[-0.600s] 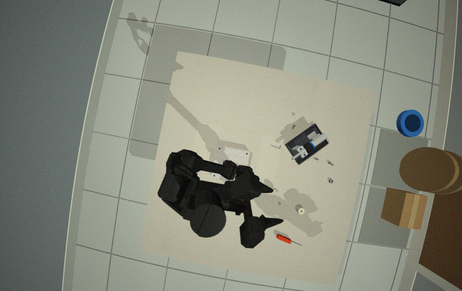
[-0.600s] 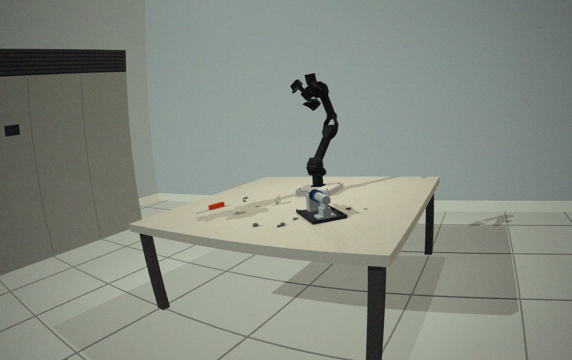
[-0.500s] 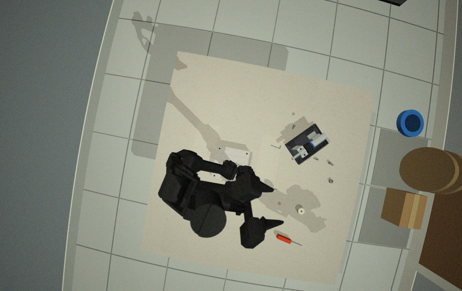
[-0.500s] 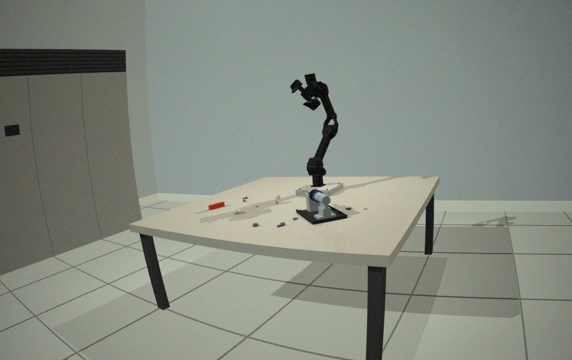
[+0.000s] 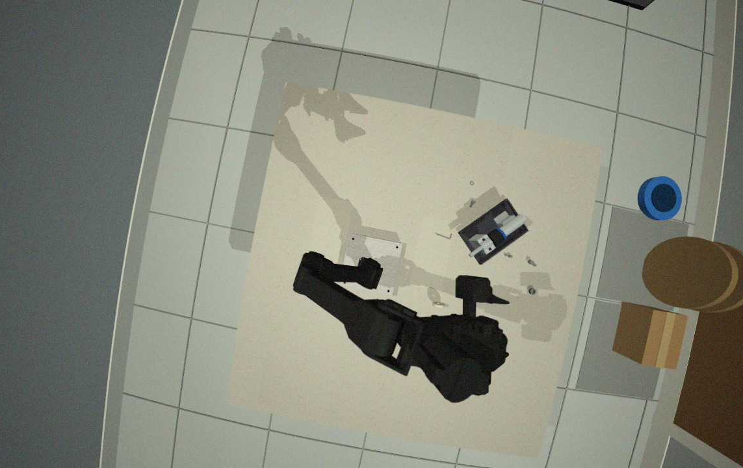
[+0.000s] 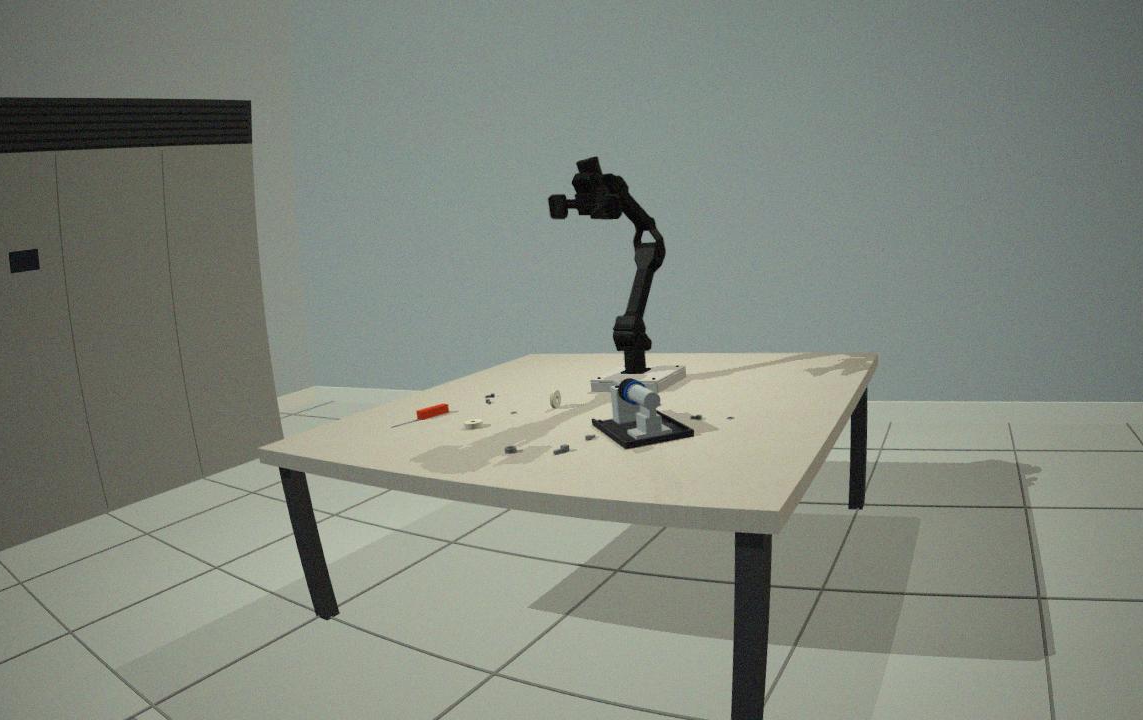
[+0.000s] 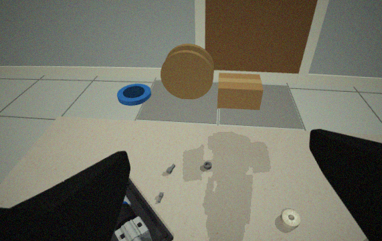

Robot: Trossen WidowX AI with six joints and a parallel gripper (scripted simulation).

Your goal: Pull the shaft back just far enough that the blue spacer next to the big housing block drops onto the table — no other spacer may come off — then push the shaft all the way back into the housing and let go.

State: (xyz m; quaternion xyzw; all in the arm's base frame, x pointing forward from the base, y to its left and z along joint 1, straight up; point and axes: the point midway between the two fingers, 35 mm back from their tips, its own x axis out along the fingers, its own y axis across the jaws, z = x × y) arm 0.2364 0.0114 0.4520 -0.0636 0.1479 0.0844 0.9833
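Note:
A dark tray (image 5: pixel 483 261) (image 6: pixel 647 442) (image 7: pixel 165 231) carries the pale housing block (image 5: pixel 484 242) (image 6: pixel 620 407) (image 7: pixel 133 231) and a smaller pale support (image 6: pixel 647 424). The shaft's thick white cylinder (image 5: pixel 515 223) (image 6: pixel 644 394) lies across the tray at an angle, with its thin end out past the block. A black band (image 5: pixel 496 236) and a blue band (image 5: pixel 501 233) show around the shaft between block and cylinder; the exact spacer count is unclear. My gripper (image 7: pixel 218 149) is open and empty, high above the table and away from the shaft. Its left finger partly hides the tray in the wrist view.
Small bolts (image 5: pixel 531 261) (image 7: pixel 170 169) and a nut (image 5: pixel 532 289) (image 7: pixel 207 165) lie near the tray. A cream roller (image 5: pixel 438 304) (image 6: pixel 472 423) (image 7: pixel 291 217) and a red-handled screwdriver (image 6: pixel 432 411) lie on the table. The arm's white base plate (image 6: pixel 669 377) stands behind the tray.

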